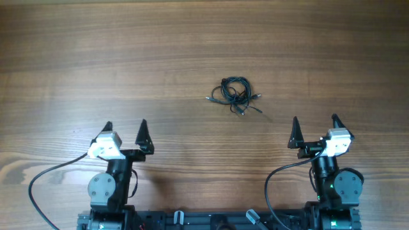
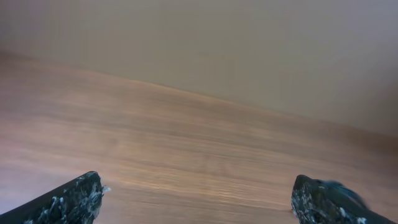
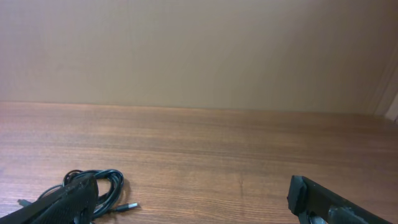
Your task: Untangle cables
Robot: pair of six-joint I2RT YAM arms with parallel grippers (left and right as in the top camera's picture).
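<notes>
The cables (image 1: 235, 94) are a small bunched knot of thin black cords with small plug ends, lying on the wooden table right of centre. In the right wrist view the bundle (image 3: 106, 186) shows at the lower left, partly hidden behind my left finger, with a plug end sticking out. My left gripper (image 1: 125, 130) is open and empty at the near left, far from the cables. My right gripper (image 1: 314, 126) is open and empty at the near right, below and right of the knot. The left wrist view shows my open left gripper (image 2: 196, 202) over bare wood.
The wooden table (image 1: 96, 64) spreads all round the knot. Thicker black arm cables (image 1: 48, 176) loop by the left base and by the right base (image 1: 275, 182) at the near edge. A plain wall stands beyond the table's far edge.
</notes>
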